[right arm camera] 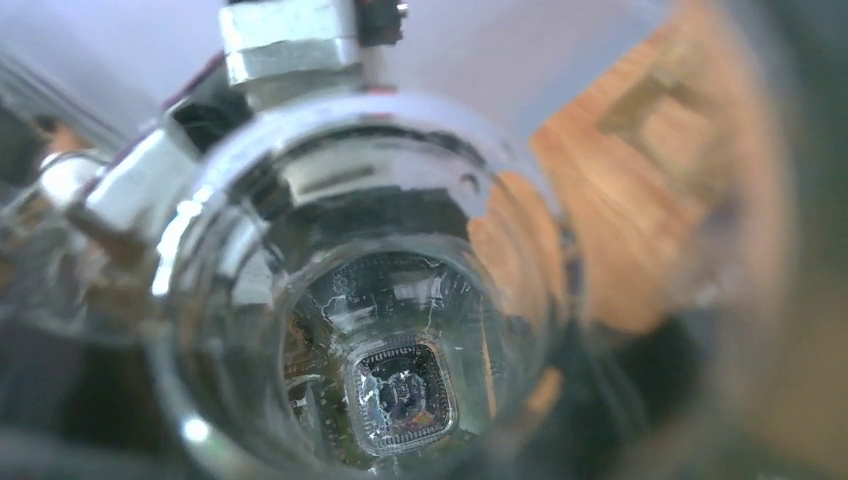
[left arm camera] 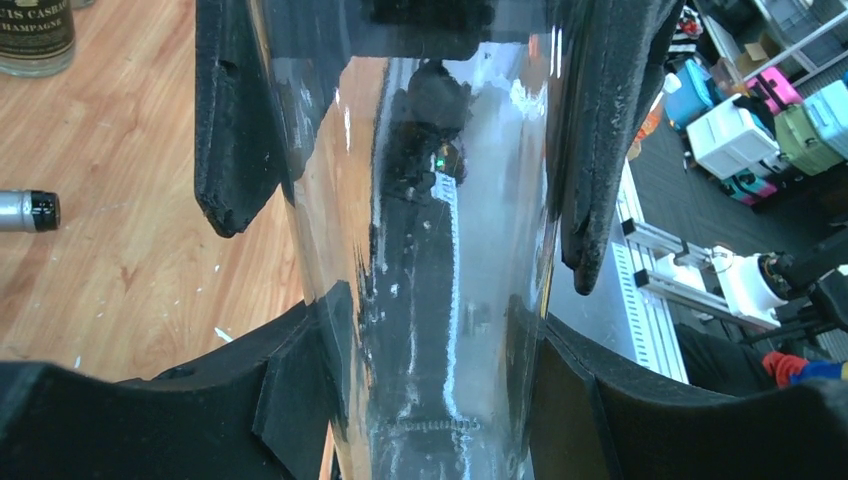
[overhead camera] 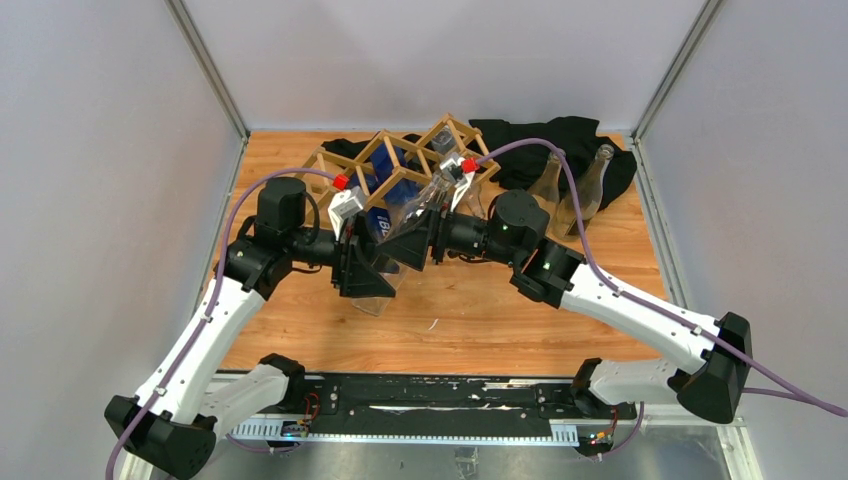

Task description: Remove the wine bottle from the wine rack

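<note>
The wine bottle (overhead camera: pixel 410 215) is clear glass and lies tilted between both arms, just in front of the wine rack (overhead camera: pixel 395 158), a tan stick lattice. Whether its neck is still in a cell I cannot tell. My left gripper (overhead camera: pixel 368 270) is shut on the bottle's lower body. In the left wrist view its black pads (left arm camera: pixel 300 380) press both sides of the glass (left arm camera: pixel 430 200). My right gripper (overhead camera: pixel 418 240) holds the bottle higher up, with its fingers (left arm camera: pixel 235 120) against both sides. In the right wrist view the blurred bottle (right arm camera: pixel 380 330) fills the frame and hides my fingers.
A dark blue box shows at the rack behind the grippers. Two clear bottles (overhead camera: pixel 548 180) stand at the back right in front of a black cloth (overhead camera: pixel 570 140). On the wood the left wrist view shows a champagne bottle (left arm camera: pixel 35 35) and a silver-capped neck (left arm camera: pixel 25 210).
</note>
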Tool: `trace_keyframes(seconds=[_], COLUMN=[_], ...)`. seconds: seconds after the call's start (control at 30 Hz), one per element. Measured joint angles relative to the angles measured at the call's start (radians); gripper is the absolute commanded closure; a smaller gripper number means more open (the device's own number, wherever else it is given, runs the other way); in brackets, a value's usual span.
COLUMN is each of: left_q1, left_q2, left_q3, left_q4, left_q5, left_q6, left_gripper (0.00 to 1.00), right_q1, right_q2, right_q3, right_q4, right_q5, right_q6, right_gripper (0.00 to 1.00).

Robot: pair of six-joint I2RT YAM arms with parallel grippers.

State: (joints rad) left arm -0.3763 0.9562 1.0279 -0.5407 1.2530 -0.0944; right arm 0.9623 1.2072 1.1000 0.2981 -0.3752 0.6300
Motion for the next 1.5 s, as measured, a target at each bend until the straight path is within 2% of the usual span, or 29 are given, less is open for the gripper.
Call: trace_keyframes(seconds=[0.1,0.13,0.33,0.53,0.73,0.87,1.1,1.5], left_q1=[0.0,-0.003,-0.003,-0.003,-0.003,-0.003,-0.003,0.0], left_q2=[0.003,0.003,0.017,0.039,0.073,0.087,0.103,0.116], left_q3=[0.013,0.019,0.107,0.181,0.247,0.271,0.287,0.286], left_q4=[-0.053,-0.074,-0.252,-0.364,-0.412,-0.425,-0.435,-0.435], left_q5=[-0.025,-0.036,-0.192,-0.394,-0.603,-0.713,-0.817,-0.899], left_q6=[0.061,0.09,0.262,0.386,0.463,0.492,0.527,0.559], left_gripper=[0.06,0.01,0.0,0.0,0.0,0.0,0.0,0.0], right_q1=[0.004,0.004,0.003,0.003,-0.021,-0.048,-0.143,-0.329], right_q2=[0.003,0.004,-0.006,-0.089,-0.199,-0.214,-0.161,-0.063], right_q3=[0.016,0.022,0.039,0.04,0.04,0.038,-0.018,-0.189], right_q4=[-0.041,-0.068,-0.219,-0.414,-0.556,-0.609,-0.622,-0.431], right_q5=[0.002,0.008,0.068,0.178,0.358,0.506,0.69,0.771], right_q6=[-0.015,-0.023,-0.091,-0.205,-0.323,-0.393,-0.457,-0.474], right_gripper=[1.0,1.0,1.0,1.0,1.0,1.0,1.0,1.0])
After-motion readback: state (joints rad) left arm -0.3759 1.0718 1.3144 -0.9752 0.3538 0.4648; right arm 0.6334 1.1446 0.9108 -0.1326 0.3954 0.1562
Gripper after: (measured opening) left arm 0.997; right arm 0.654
